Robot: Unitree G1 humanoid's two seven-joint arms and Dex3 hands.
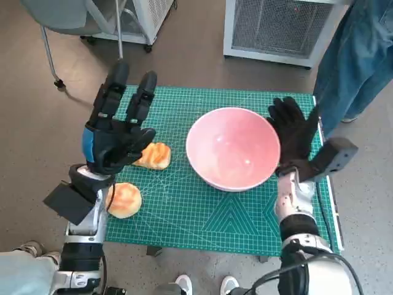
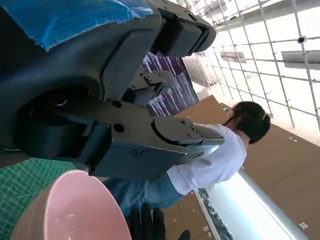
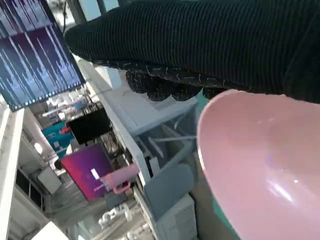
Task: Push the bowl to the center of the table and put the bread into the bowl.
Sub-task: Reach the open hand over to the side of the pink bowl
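Taking the pink bowl (image 1: 233, 149) as your landmark: nearest to you, toward the robot's left side of the bowl, a round bread roll (image 1: 123, 200) lay at the left edge of the green cutting mat (image 1: 202, 215), well apart from the bowl. A second piece of bread (image 1: 154, 155) sat further in, between that roll and the bowl, a short gap from the bowl's rim.

Your left hand (image 1: 116, 132) hovered above the mat on that same side of the bowl, its blue-taped back up and its fingers (image 1: 140, 101) stretched out straight and spread apart, holding nothing. From the head view its thumb side overlapped the second piece of bread, though you could not tell whether it touched it. The left wrist view showed the bowl's rim (image 2: 80, 200) below those open fingers.

Your right hand (image 1: 295, 135) stood flat against the bowl's outer wall on the robot's right side, gloved fingers extended along the rim and gripping nothing. The bowl itself rested upright on the mat, somewhat right of the mat's middle.

Beyond the bowl, a person in blue trousers (image 1: 353, 61) stood at the table's far right corner.
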